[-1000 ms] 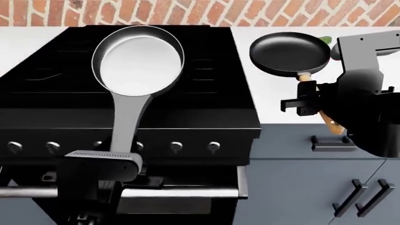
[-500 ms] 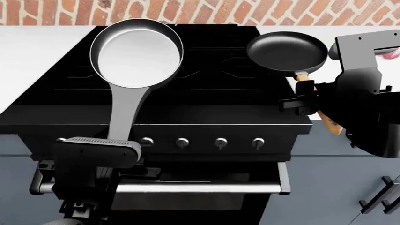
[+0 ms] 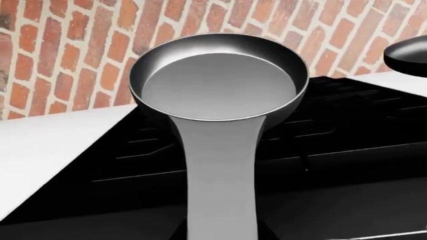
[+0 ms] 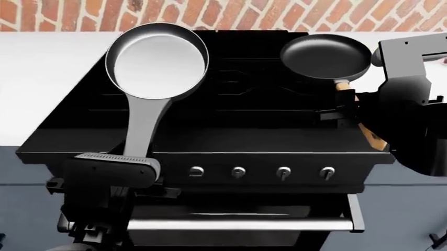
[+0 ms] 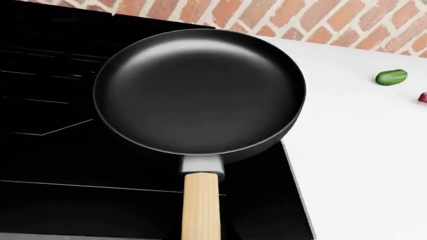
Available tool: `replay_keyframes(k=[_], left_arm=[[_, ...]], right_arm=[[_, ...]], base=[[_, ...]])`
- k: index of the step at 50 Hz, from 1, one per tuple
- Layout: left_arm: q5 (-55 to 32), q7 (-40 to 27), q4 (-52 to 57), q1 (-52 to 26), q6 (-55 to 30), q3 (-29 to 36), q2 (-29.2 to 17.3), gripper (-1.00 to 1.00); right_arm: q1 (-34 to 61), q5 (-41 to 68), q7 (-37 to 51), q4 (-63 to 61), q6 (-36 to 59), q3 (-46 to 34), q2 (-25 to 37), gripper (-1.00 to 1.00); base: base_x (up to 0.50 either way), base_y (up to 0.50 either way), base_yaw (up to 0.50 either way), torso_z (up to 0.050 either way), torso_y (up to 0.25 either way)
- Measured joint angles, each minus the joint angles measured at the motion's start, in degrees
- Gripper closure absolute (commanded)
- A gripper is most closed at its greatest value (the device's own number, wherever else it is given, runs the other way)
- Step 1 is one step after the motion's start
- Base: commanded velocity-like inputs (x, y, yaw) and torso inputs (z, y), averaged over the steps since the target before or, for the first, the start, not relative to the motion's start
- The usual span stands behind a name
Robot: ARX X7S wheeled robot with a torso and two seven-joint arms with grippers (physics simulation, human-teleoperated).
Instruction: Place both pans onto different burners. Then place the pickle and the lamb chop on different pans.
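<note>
- Left gripper (image 4: 115, 170) jaws clenched on grey pan (image 4: 157, 60) handle end; pan over stove (image 4: 209, 130) rear-left.
- Right gripper (image 4: 342, 112) jaws grasp black pan (image 4: 325, 56) wooden handle; pan over rear-right.
- Pickle (image 5: 391, 77) on tabletop (image 5: 360, 150).

My three views are evenly and brightly lit, with flat simulator light and no visible lamp. The white tabletop (image 4: 42, 78) reads almost blown out, plain white without texture. The stove top (image 4: 252, 120) is so black that its grates nearly vanish; only thin grey lines mark them. The grey pan (image 4: 157, 60) carries a soft pale sheen across its floor and a darker band along its inner wall. The black pan (image 5: 200, 92) shows a faint grey highlight toward its far side. Shadows are weak and soft. Everything is sharp from near to far, with no blur, grain or bending at the edges.
</note>
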Motion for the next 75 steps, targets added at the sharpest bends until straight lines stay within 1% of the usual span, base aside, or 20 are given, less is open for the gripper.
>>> replay_keyframes(k=[16, 25, 37, 75], left_arm=[[-0.2, -0.2, 0.1, -0.2, -0.6, 0.3, 0.3, 1.00], [-0.7, -0.7, 0.4, -0.5, -1.0, 0.0, 0.4, 1.00], [-0.9, -0.8, 0.7, -0.7, -1.1, 0.1, 0.6, 1.00], [-0.7, -0.3, 0.0, -1.3, -1.6, 0.6, 1.4, 1.00]], right_arm=[[-0.3, 0.4, 0.2, 0.3, -0.7, -0.5, 0.4, 1.00], [-0.2, 1.1, -0.1, 1.0, -1.0, -1.1, 0.5, 1.00], [-0.2, -0.9, -1.2, 4.2, -1.5, -3.0, 0.7, 1.00], [0.3, -7.0, -10.8, 10.8, -6.1, -10.0, 0.0, 1.00]], base=[[0.17, 0.27, 0.00, 0.001, 0.005], [0.01, 0.00, 0.00, 0.001, 0.005], [0.00, 0.00, 0.00, 0.002, 0.004], [0.00, 0.00, 0.00, 0.001, 0.004]])
